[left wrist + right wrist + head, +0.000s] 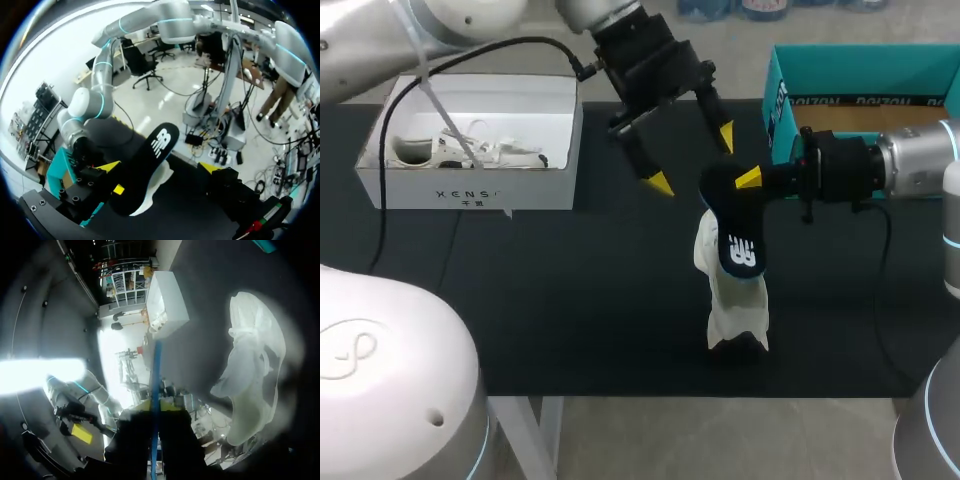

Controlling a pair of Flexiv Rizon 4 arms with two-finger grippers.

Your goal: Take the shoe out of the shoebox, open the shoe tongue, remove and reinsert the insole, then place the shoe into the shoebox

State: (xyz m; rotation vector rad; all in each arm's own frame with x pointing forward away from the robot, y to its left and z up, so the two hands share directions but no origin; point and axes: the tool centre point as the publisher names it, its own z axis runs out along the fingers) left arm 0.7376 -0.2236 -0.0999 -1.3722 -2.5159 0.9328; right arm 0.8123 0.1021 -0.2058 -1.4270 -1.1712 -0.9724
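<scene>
A black insole (735,238) hangs upright over the white shoe (732,305), which stands on the black table mat. My right gripper (748,180) comes in from the right and is shut on the insole's top end. In the right wrist view the insole (156,375) shows edge-on between the fingers of that gripper (156,407), with the shoe (252,365) beyond. My left gripper (692,158) hovers open just up and left of the insole. In the left wrist view, the insole (145,167) lies between the left gripper's (160,167) spread fingers, apart from both.
A white shoebox (470,185) with another white shoe (470,150) inside stands at the back left. An open teal shoebox (865,70) sits at the back right, behind my right arm. Bare black mat lies in front of the shoe.
</scene>
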